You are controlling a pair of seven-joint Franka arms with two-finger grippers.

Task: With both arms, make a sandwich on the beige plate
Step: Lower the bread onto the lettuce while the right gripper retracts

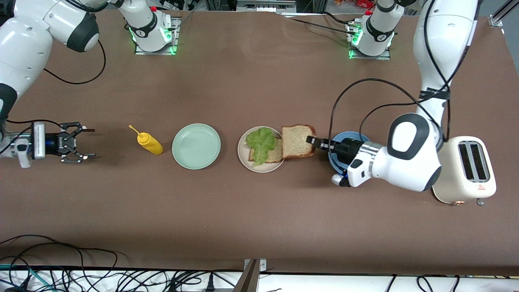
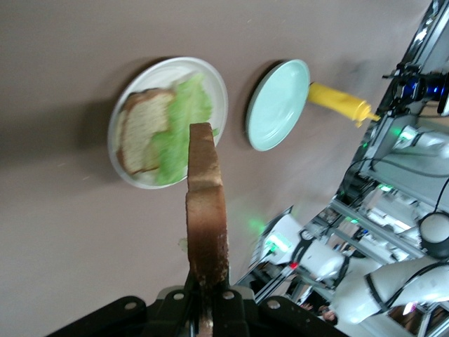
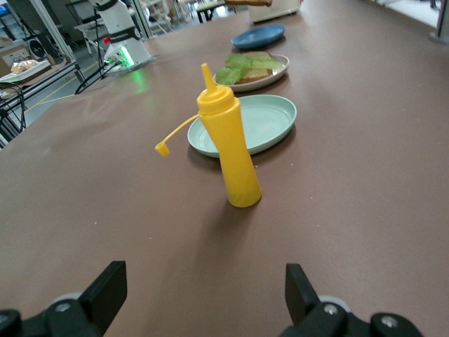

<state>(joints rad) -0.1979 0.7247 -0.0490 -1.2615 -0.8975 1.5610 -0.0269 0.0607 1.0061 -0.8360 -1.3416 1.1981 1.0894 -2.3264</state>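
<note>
The beige plate (image 1: 244,160) stood mid-table and held a bread slice (image 1: 272,155) with a lettuce leaf (image 1: 262,142) laid over it. The second bread slice (image 1: 298,140) was pinched by its crust in the left gripper (image 1: 315,141) and carried over the plate's rim, judged ready for capping the lettuce. The blue plate (image 1: 335,160), under the left gripper's wrist, showed nothing on its visible part; the mint-green plate (image 1: 196,146) was bare. The right gripper (image 1: 83,142), fingers spread and holding nothing, was moving above the table, short of the yellow squeeze bottle (image 1: 149,142). A toaster (image 1: 466,169) stood at the left arm's end.
</note>
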